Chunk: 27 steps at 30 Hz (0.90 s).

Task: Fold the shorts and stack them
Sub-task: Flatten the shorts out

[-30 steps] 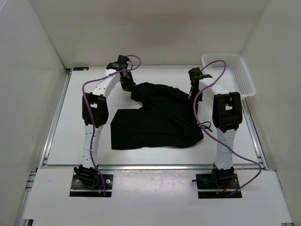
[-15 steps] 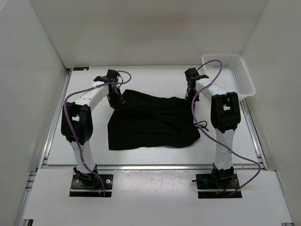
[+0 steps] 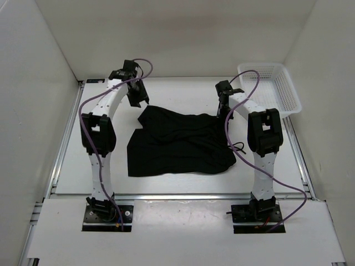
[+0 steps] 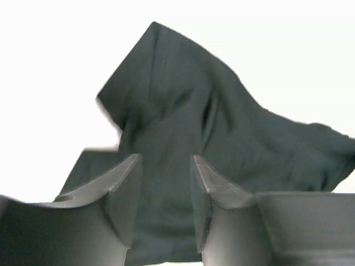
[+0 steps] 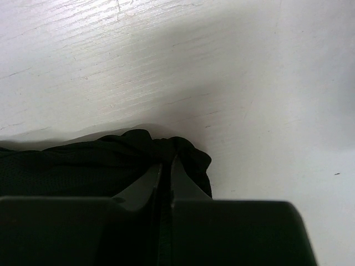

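The black shorts (image 3: 180, 141) lie partly folded and rumpled in the middle of the white table. My left gripper (image 3: 138, 100) hangs open just beyond their far left corner, holding nothing. From the left wrist view the shorts (image 4: 183, 111) lie loose below the left gripper (image 4: 166, 160), whose jaws stand apart. My right gripper (image 3: 221, 108) is at the far right corner of the cloth. The right wrist view shows the right gripper (image 5: 165, 163) shut on a bunched fold of the shorts (image 5: 83, 160), low over the table.
A white plastic basket (image 3: 270, 88) stands at the far right corner of the table. White walls close in the table on the left, back and right. Purple cables loop along both arms.
My left gripper has opened and let go of the shorts' far left corner, then lifted away toward the back. The cloth dropped flat. The right gripper kept its hold and barely moved.
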Each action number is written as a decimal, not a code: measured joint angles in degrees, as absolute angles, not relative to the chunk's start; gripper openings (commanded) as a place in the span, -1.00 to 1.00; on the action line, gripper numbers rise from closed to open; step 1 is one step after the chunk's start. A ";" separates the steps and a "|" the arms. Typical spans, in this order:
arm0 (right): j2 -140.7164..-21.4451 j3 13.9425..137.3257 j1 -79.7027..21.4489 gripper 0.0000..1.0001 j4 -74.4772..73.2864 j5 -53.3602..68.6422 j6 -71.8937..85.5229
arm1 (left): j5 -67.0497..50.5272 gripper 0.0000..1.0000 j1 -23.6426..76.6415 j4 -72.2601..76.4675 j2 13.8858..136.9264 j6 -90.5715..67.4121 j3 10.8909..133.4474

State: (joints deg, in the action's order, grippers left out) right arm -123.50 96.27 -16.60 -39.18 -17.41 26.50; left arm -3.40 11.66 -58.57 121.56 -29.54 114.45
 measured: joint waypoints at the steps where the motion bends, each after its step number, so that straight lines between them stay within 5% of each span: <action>1: -123.50 96.25 -16.60 -1.00 -39.18 -17.37 26.50 | -3.33 0.34 11.68 -58.67 124.33 -29.30 118.04; 5: -123.48 96.25 -16.69 -1.00 -39.18 -17.28 26.50 | -3.31 0.50 11.68 -60.36 135.46 -29.15 127.79; 12: -123.48 96.33 -16.80 -1.00 -39.40 -17.21 26.48 | -3.64 0.26 11.62 -64.03 147.24 -29.65 138.10; 15: -123.48 96.55 -16.91 -1.00 -39.68 -17.21 26.39 | -4.14 -0.17 11.70 -63.16 147.74 -30.04 139.55; 17: -123.48 96.71 -16.95 -1.00 -39.92 -17.21 26.35 | -5.32 -0.80 11.81 -62.54 148.20 -30.61 139.59; 27: -123.48 97.43 -17.02 -1.00 -40.66 -17.21 26.33 | -11.22 -0.80 11.51 -60.40 150.93 -29.80 142.26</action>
State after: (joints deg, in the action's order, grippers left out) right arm -123.48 97.43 -17.02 -40.66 -17.21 26.33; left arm -11.22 11.51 -60.40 150.93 -29.80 142.26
